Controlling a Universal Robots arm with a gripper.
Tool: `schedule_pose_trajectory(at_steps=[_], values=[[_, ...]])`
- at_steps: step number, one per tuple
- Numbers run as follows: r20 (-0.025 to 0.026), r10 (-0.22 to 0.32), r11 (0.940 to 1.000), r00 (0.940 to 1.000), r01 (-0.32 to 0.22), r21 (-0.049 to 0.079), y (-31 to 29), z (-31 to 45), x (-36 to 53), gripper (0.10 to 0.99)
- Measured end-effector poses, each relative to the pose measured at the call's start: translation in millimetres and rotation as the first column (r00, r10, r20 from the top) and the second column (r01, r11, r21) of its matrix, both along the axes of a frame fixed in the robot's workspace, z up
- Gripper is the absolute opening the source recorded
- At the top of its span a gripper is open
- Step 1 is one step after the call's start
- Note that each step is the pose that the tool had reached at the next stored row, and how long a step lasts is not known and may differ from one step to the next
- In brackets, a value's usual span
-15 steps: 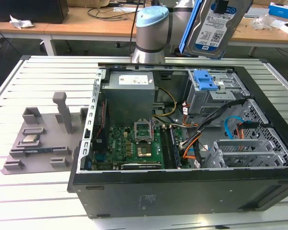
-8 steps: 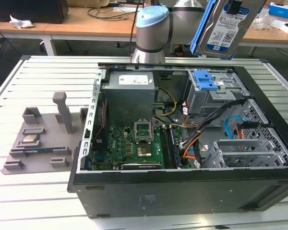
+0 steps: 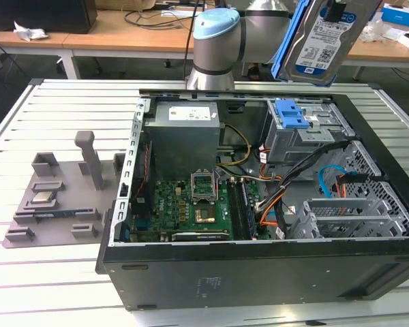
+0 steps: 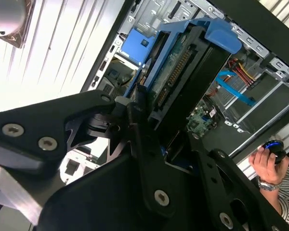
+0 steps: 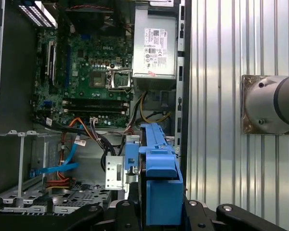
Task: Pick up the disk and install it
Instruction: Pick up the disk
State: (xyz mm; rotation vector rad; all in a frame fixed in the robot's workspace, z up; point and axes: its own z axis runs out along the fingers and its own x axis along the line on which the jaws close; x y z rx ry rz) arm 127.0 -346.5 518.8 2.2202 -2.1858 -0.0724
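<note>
The disk (image 3: 324,37), a silver drive with a white-and-blue label and a blue plastic frame, hangs tilted high at the exterior view's top right. It is above the grey drive cage (image 3: 307,133) with its blue latch (image 3: 290,114) inside the open computer case (image 3: 259,272). My gripper (image 3: 337,9) is shut on the disk's upper end. In the second wrist view the disk (image 4: 183,72) stands edge-on between the black fingers (image 4: 139,125), with the gripper (image 4: 168,132) closed around it. In the first wrist view the disk (image 5: 159,178) points down towards the cage (image 5: 114,173).
The case holds a motherboard (image 3: 191,204), a power supply (image 3: 184,133) and loose cables (image 3: 327,174). A grey fixture tray (image 3: 54,204) with a small chip (image 3: 42,198) lies at the exterior view's left. The arm's base (image 3: 215,48) stands behind the case. A person's hand (image 4: 265,163) is beside the case.
</note>
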Motion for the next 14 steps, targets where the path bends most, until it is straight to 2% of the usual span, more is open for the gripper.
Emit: schedule_pose_trajectory(at_steps=[14], values=[[0.0001, 0.000, 1.0000, 1.0000, 0.000, 0.000, -29.5, -0.2, 0.0, 0.365]])
